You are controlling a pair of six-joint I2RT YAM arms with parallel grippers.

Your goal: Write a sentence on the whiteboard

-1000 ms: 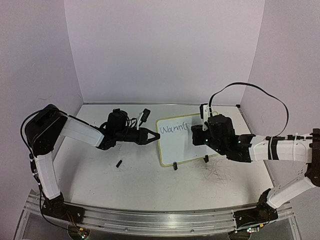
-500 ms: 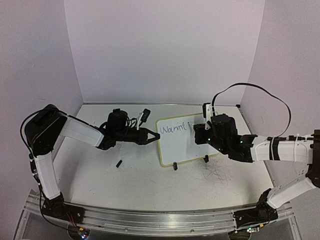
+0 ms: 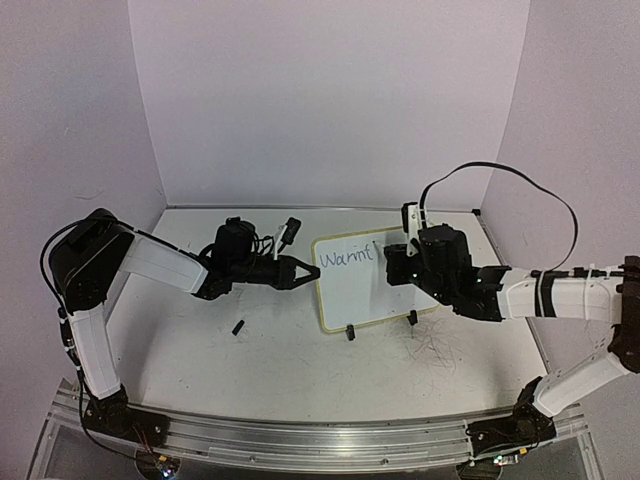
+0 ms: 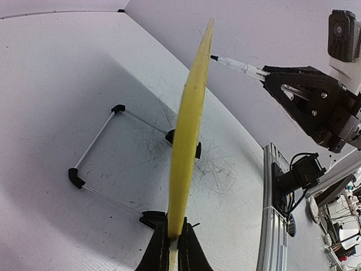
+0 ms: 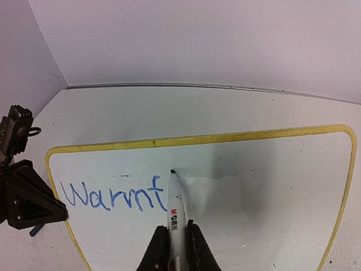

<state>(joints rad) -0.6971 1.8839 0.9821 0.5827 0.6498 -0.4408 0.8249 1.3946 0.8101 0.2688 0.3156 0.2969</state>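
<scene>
**Top external:** a scuffed grey tabletop (image 3: 300,370), boxed in by pale lilac walls (image 3: 320,100), is shown with the whiteboard (image 3: 350,295) propped near its middle, between the two arms. The board's left edge is pinched by the closed left gripper (image 3: 308,272). The right gripper (image 3: 393,262) is held at the board's upper right, its load too small to be made out here. A small black object (image 3: 239,327) is seen lying apart, nearer the left arm.

**Left wrist:** the board is shown edge-on, its yellow frame (image 4: 189,130) clamped between the shut jaws and backed by a wire stand (image 4: 96,152). Dark scribbles (image 4: 217,169) are revealed on the tabletop, and a marker (image 4: 240,66) is seen reaching the board from the right gripper.

**Right wrist:** the marker's barrel is gripped by tightly closed jaws. Its tip is set on the white surface just right of the sentence (image 5: 113,196), blue cursive reading roughly "Warmt".
</scene>
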